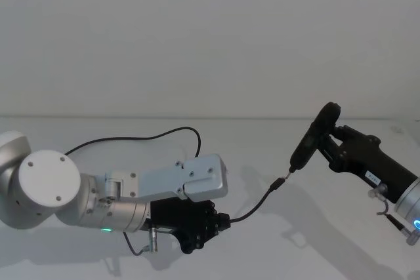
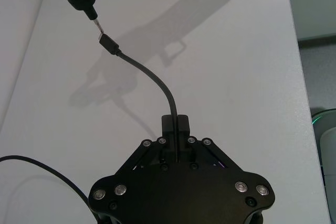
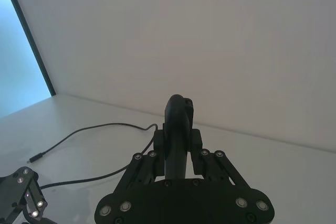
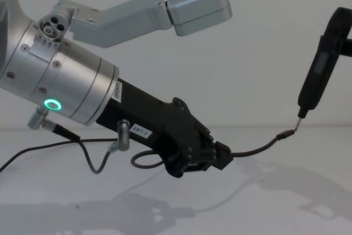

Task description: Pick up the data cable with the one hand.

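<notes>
The left hand (image 4: pixel 220 157) pinches the data cable (image 4: pixel 258 148) well back from its plug, raised off the white surface (image 1: pixel 262 254). The right hand (image 1: pixel 331 137) clamps a slim dark tool (image 1: pixel 314 137), tip at the plug; a firm, steady grip should prevent slipping.

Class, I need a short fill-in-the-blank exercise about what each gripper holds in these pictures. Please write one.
1. The left gripper is shut on the thin black data ____.
2. The right gripper holds a slim dark tool with a ____ tip.
3. The cable's small black plug is ____ the white table.
4. The tool's tip meets the cable's ____.

Missing words: cable; pointed; above; plug
</notes>
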